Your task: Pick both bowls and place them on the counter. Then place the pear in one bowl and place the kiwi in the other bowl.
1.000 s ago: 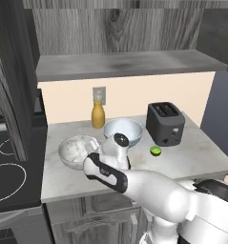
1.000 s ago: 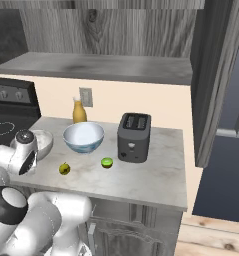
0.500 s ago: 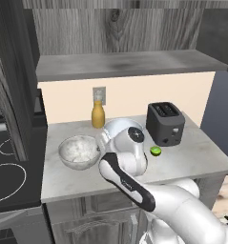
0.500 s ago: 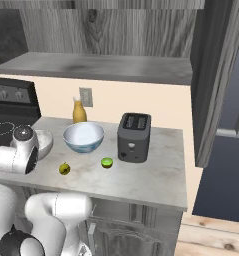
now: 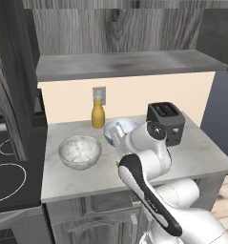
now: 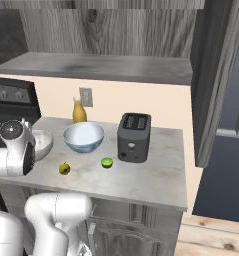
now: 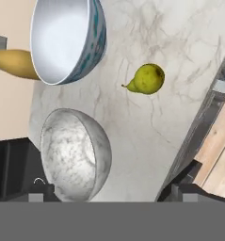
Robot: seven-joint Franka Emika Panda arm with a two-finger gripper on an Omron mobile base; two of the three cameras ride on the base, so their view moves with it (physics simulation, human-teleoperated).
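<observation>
Both bowls — the marbled bowl (image 5: 80,151) left, the blue-patterned bowl (image 6: 83,137) farther right — sit on the bench (image 6: 151,175), pear (image 6: 64,168) and kiwi (image 6: 107,162) lying loose nearby — end effector fingers spread, holding nothing.

Two cameras looked forward and down at the counter (image 5: 201,157) from behind the arm, one from its left and one from its right (both took in the toaster (image 6: 133,136) and the patterned bowl (image 6: 83,137)). The hand camera hung close above the counter, rolled sideways, over the marbled bowl (image 7: 74,153) and the pear (image 7: 147,79).
</observation>
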